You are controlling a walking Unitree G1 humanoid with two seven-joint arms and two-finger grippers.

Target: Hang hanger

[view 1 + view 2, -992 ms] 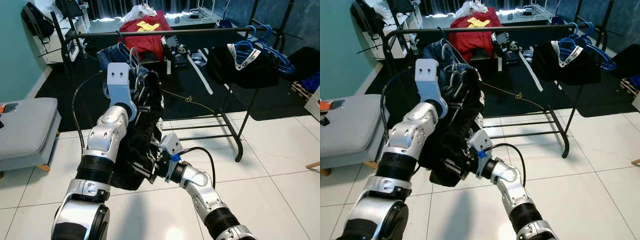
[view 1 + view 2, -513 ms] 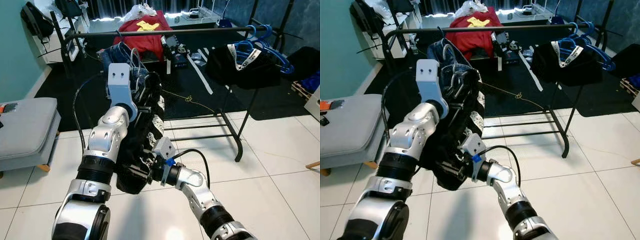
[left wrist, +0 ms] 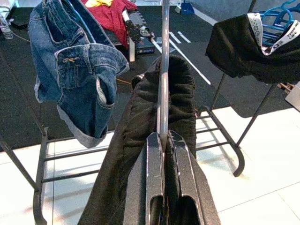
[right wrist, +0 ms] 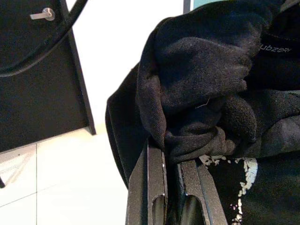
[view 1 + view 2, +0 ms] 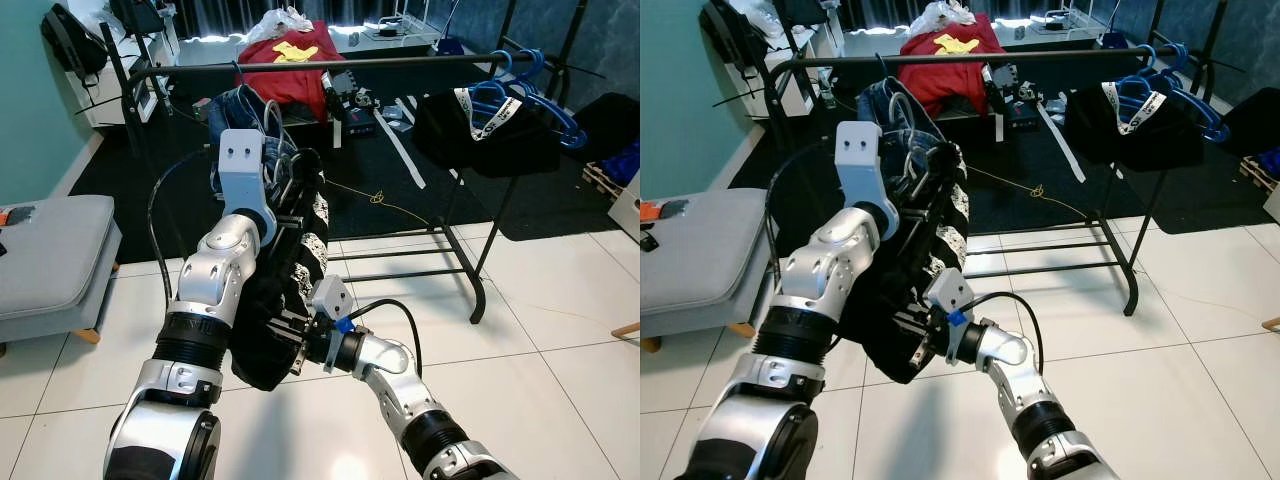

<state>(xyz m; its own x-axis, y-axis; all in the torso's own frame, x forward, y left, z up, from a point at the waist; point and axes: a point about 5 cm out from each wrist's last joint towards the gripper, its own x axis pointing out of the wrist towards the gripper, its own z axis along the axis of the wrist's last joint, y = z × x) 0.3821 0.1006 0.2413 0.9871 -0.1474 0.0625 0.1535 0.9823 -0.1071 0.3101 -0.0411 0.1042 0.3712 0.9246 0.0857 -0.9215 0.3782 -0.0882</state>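
Left wrist view: hanger (image 3: 162,75) in left end effector (image 3: 161,154)

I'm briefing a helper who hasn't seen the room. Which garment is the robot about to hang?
Start at the black clothes rail across the room. In front of it, over the white tiles, the left gripper pinches a metal hanger carrying a black garment. Unlike the denim shorts already hanging there, it bears white print and is held by both grippers.

**Black garment, blue denim and red cloth by a dark rack**

A black garment (image 5: 285,300) flecked with white print hangs from a silver metal hanger (image 3: 163,70). Blue denim shorts (image 3: 77,65) hang from the black rack (image 5: 330,66), with blue hangers (image 5: 525,85) farther along. Red cloth (image 5: 290,65) carries a yellow piece. White floor tiles (image 5: 540,330) meet teal wall (image 5: 30,120).
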